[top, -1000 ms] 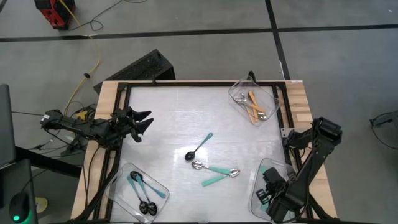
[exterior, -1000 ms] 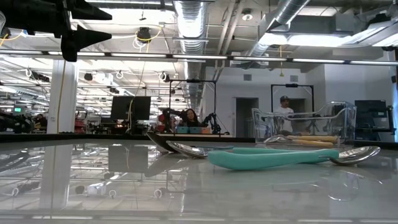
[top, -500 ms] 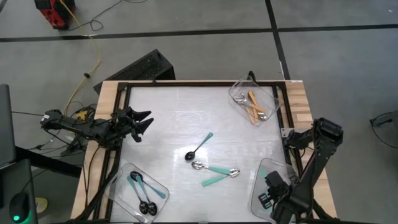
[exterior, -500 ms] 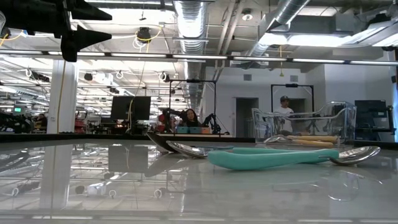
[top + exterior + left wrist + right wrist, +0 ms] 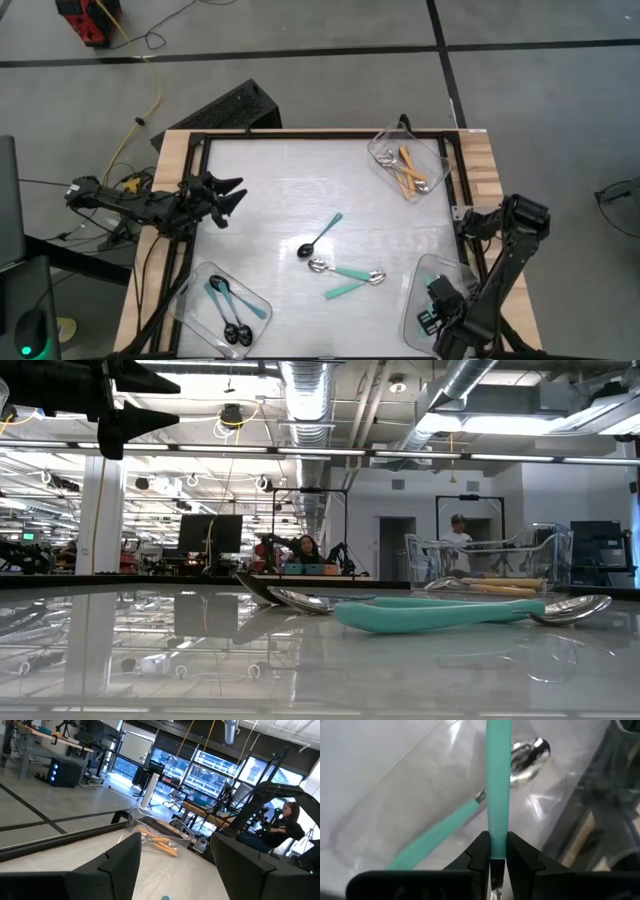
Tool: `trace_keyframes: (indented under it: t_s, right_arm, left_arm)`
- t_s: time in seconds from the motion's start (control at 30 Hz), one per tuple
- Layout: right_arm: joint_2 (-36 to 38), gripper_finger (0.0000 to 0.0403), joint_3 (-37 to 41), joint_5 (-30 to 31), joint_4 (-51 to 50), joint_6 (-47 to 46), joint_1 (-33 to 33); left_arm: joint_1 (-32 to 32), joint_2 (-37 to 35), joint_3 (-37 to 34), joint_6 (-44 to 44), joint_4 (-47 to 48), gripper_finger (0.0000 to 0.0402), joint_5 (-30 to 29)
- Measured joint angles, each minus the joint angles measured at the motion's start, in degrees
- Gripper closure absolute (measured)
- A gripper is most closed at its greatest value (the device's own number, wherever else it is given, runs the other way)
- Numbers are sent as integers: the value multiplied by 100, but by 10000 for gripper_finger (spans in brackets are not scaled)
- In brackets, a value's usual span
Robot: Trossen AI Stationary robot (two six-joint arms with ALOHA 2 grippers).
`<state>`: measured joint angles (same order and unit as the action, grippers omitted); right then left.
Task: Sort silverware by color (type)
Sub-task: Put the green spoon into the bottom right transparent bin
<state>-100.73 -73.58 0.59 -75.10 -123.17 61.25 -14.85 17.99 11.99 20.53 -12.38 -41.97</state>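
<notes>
Right end effector [image 5: 491, 851] is clamped on a teal spoon [image 5: 498, 780] by its handle, hovering over the clear tray [image 5: 421, 283] at the near right corner of the surface [image 5: 280, 190]. Another teal spoon [image 5: 440, 831] already lies in that tray, silver bowl up near the wall. Risk, as a judgement: grip is narrow and near the neck, so the spoon could pivot on release and tip over the tray rim, or land across the one inside.

Left end effector [image 5: 228, 193] waits w/ fingers spread at the left edge, nothing in it.

Still loose mid-surface: two teal spoons [image 5: 349, 278], wide handles, shiny bowls, crossing each other; a thin blue spoon [image 5: 320, 236] w/ black bowl just beside them. Orange ones [image 5: 408, 170] sit in the far right tray, blue ones [image 5: 228, 305] in the near left tray.
</notes>
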Motion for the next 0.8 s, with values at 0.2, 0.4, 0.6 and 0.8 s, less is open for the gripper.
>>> trace_keyframes:
  t_s: [0.2, 0.4, 0.6, 0.8]
  right_arm:
    - [-191, 329, 4, -29, 239, 17, 26]
    - [-170, 329, 2, 80, 252, 40, 43]
    - [-175, 329, 2, 88, 327, 26, 66]
    - [-175, 329, 2, 98, 375, 20, 50]
  left_arm:
    - [0, -1, 0, 0, -13, 176, -90]
    - [0, -1, 0, 2, -11, 176, -92]
    - [0, -1, 0, 2, -2, 176, -92]
    - [0, -1, 0, -13, 2, 176, -92]
